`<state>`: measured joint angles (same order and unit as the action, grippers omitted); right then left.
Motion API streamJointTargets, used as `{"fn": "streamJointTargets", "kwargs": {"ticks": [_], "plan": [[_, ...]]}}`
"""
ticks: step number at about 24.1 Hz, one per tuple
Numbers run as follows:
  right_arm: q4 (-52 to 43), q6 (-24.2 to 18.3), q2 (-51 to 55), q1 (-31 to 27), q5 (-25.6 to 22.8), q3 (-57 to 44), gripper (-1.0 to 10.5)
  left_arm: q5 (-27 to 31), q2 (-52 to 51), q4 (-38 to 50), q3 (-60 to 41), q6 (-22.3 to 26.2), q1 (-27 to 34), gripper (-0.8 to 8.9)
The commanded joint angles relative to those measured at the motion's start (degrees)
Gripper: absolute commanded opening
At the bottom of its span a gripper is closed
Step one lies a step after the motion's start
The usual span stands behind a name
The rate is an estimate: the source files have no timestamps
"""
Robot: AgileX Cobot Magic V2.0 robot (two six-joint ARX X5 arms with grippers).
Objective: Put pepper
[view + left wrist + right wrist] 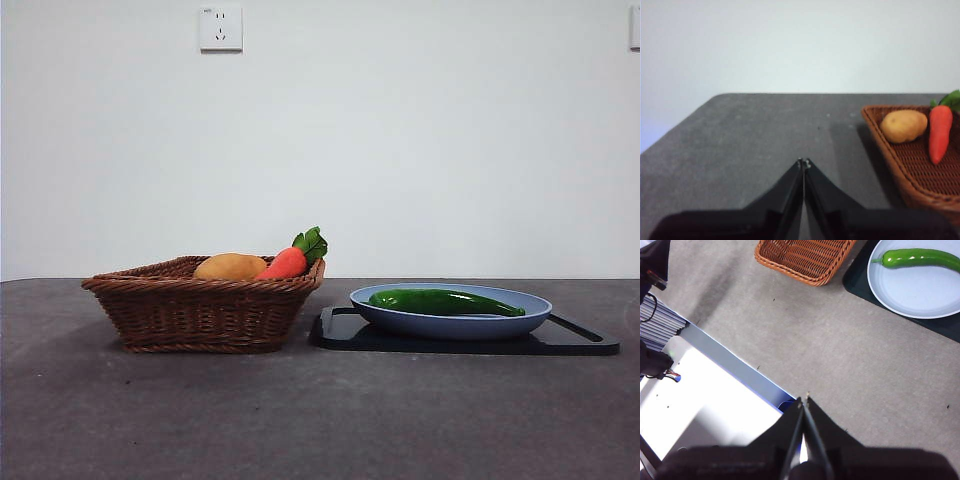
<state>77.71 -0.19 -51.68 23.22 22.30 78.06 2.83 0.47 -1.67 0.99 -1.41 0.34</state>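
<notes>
The pepper lies flat on the blue plate, which sits on a black tray to one side of the wicker basket; a potato and a carrot rest in that basket. In the front view its long axis runs roughly side to side across the plate, the thick stem end toward the basket and the slender tip toward the far rim; the right wrist view confirms it lies along the plate's back portion, slightly curved. Neither arm is near it: the left gripper hangs over bare table beside the basket with its jaws pressed together and empty, and the right gripper sits well away near the table edge, jaws likewise closed on nothing. The task gives no destination, though the basket looks the likely one. To pick it up well, a gripper would likely need to open first, come down over the pepper's thicker middle, and turn its jaws across the long axis so they close on the narrow width, since a glossy tapered skin may slip if pinched near the tip.
</notes>
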Motion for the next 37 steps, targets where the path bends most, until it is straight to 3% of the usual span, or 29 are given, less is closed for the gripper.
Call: {"fn": "streamJointTargets", "kwargs": {"ticks": [1, 5, 8, 30, 33, 37], "plan": [[0.92, 0.48, -0.33, 0.20, -0.11, 1.05, 0.1, -0.04, -0.39, -2.19, -0.61, -1.62, 0.17, 0.08], [0.92, 0.48, -0.33, 0.20, -0.11, 1.05, 0.1, -0.76, -0.39, -8.37, -0.61, -4.52, 0.15, 0.08], [0.92, 0.48, -0.33, 0.20, -0.11, 1.05, 0.1, -4.39, -0.39, -8.63, -0.59, -6.29, 0.15, 0.08], [0.92, 0.48, -0.33, 0.20, -0.11, 1.05, 0.1, -5.88, -0.24, -6.91, -0.59, -6.14, 0.15, 0.08], [0.90, 0.00, -0.33, 0.20, -0.11, 1.05, 0.1, -5.88, -0.24, -6.91, -0.59, -6.14, 0.15, 0.08], [-4.46, -3.76, 1.60, -2.91, -0.35, 0.92, 0.1, -5.88, -0.24, -6.93, -0.59, -6.14, 0.15, 0.08]]}}
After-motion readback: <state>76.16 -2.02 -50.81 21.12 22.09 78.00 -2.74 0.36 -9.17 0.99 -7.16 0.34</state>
